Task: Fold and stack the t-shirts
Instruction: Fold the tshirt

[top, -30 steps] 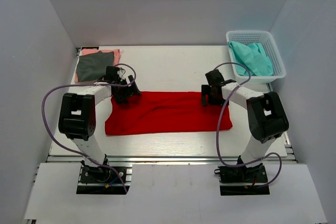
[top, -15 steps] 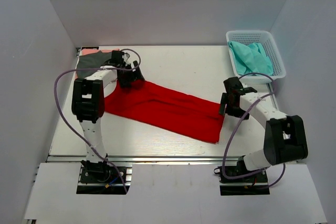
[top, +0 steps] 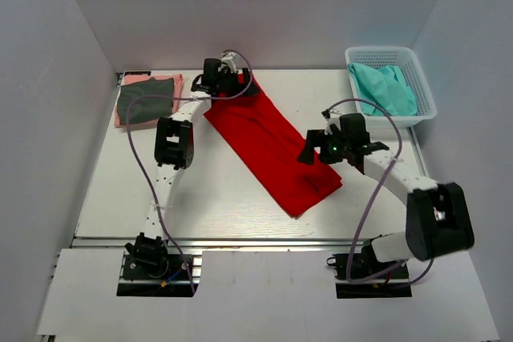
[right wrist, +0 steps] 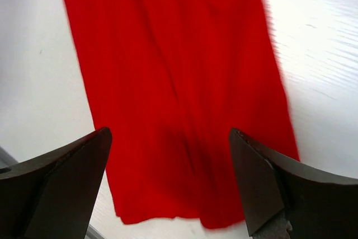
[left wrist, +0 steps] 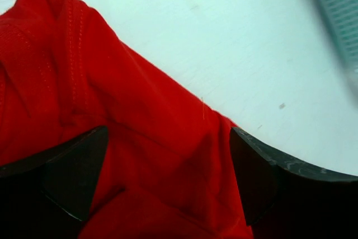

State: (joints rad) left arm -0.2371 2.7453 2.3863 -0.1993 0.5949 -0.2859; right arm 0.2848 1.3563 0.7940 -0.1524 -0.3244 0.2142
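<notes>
A bright red t-shirt [top: 272, 142], folded into a long strip, lies diagonally on the table from the far left-centre to the near middle. My left gripper [top: 240, 86] is at its far end, jaws apart, with bunched red fabric [left wrist: 112, 110] between the fingers [left wrist: 168, 177]. My right gripper [top: 311, 150] is open over the shirt's right edge near its lower end; the red cloth [right wrist: 179, 82] lies flat below the open jaws [right wrist: 168, 183]. A dark grey shirt [top: 144, 99] lies folded on a salmon pink one [top: 173, 81] at the far left corner.
A white lattice basket [top: 426, 94] holding teal cloth [top: 385, 90] stands at the far right; its blurred edge shows in the left wrist view [left wrist: 338, 9]. White walls enclose the table on three sides.
The red shirt has swung from lying across the table to a steep diagonal. My left gripper moved to the far edge with its end; my right gripper moved left, toward the middle.
</notes>
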